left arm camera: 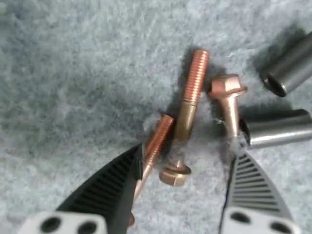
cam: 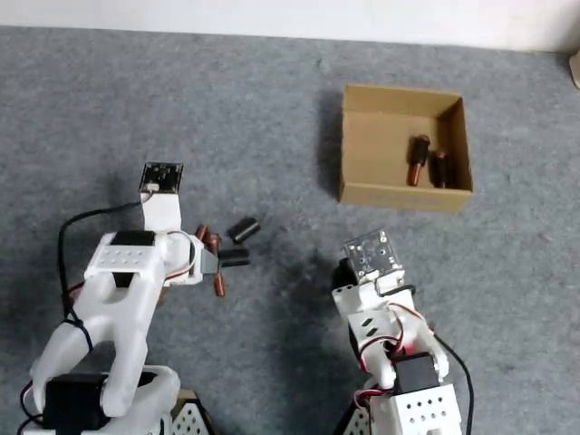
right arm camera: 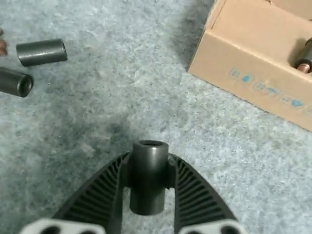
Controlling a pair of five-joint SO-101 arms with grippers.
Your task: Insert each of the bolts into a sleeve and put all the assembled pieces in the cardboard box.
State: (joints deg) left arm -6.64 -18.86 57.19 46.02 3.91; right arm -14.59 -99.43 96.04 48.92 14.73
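Within the right hand's [right arm camera: 148, 165] grip, a sleeve [right arm camera: 147, 175]; left hand [left arm camera: 187, 152] open astride bolts [left arm camera: 187, 105], one partly hidden.

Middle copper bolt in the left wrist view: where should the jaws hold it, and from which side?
Probably by its plain shank, between thread and head, coming from above with the jaws across its length. The middle bolt lies flat, and neighbour bolts lie close on both sides.

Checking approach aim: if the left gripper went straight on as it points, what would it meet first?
Probably the middle bolt, lying between the left gripper's open fingers; a neighbouring bolt may catch one fingertip, depth unclear.
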